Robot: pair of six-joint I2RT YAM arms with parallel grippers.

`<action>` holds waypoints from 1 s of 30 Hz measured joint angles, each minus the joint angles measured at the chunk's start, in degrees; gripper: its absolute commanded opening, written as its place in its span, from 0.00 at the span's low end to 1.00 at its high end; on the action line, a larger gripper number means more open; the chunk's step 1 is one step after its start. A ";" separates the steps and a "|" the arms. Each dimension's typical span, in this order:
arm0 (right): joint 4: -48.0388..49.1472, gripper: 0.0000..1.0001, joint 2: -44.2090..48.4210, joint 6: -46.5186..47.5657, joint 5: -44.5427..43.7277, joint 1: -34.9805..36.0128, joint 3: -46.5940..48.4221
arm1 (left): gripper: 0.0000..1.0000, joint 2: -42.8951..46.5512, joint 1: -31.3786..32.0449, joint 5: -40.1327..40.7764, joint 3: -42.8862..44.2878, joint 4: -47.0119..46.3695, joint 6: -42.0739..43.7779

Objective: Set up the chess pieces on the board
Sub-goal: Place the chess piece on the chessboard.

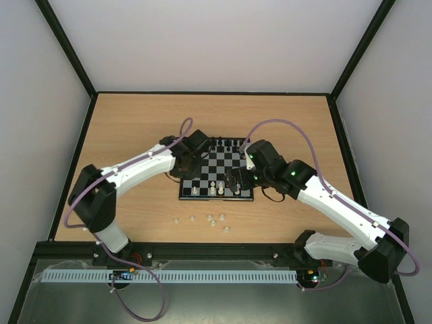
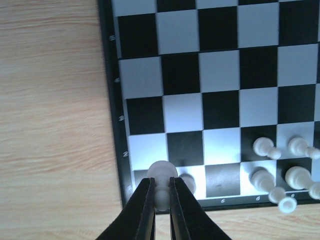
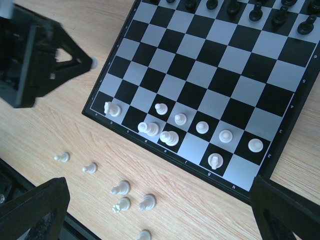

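First, left wrist view. Shows the left gripper (image 2: 161,186) with both fingers (image 2: 142,215) pressed together on a white piece (image 2: 162,174), round head poking out past the tips. Places that piece in line with the board (image 2: 220,70) at the near-left corner, first row; cannot tell whether resting on the square or held just above. Shows a second pale shape on the same row just beside the fingers, too blurred to name. Finds more white pieces (image 2: 262,147) further right along the board's two near rows. Shows the wooden table (image 2: 50,125) left of the board.

Next, right wrist view. Shows the right gripper (image 3: 159,200) with fingers (image 3: 35,210) spread wide apart at the lower corners, gripping nothing. Counts nine white pieces on the board: five in a line on the second row, four on the first, one of these a square in from the near-left corner. Counts six loose white pieces (image 3: 120,188) on the table just off the board's near edge, toward its left corner. Shows black pieces (image 3: 256,12) along the board's far rows. Catches the left gripper beside the board's left edge.

Last, top view. Puts the board mid-table with the white rows nearest the arm bases. Shows the left gripper along the board's left edge and the right gripper over the board's near-right squares. Shows the loose white pieces between the board's near edge and the bases, well apart from both grippers.
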State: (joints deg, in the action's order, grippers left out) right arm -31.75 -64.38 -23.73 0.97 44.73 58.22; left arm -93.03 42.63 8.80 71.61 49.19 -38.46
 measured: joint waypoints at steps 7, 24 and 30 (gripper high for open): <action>0.00 1.00 0.07 0.00 -0.59 0.00 0.00 | 0.07 -9.60 3.52 -1.20 5.51 -0.63 2.16; -0.02 1.00 1.25 -0.02 -1.03 0.00 0.00 | 0.09 -15.54 5.75 -3.58 6.88 -2.97 2.56; 0.00 1.00 1.27 -0.02 -1.01 0.00 -0.02 | 0.09 -16.50 5.86 -3.96 6.91 -3.48 2.78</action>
State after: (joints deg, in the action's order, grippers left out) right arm -31.75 -63.11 -23.75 -0.03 44.73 58.19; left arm -109.54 48.49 4.84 78.52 45.71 -35.68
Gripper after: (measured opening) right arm 0.997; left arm 0.092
